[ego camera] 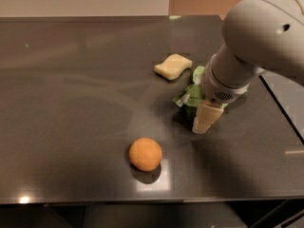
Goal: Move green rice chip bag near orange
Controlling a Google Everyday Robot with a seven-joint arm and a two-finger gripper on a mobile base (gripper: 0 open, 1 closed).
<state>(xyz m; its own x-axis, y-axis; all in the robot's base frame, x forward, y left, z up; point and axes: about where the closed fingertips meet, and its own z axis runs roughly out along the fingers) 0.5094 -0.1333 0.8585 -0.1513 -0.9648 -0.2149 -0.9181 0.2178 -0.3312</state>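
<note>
At three o'clock on the table, the gripper stands against the green rice chip bag (whether it grips, I cannot tell); the orange lies apart, toward seven.

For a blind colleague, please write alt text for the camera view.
The robot's claw is down at the green rice chip bag on a dark table; a yellow sponge lies just behind, the orange apart in front.

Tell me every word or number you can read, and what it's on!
Bag: white patches of print, too blurred to read.
Orange, sponge, table: no text.
Gripper, down at the bag: no text.
</note>
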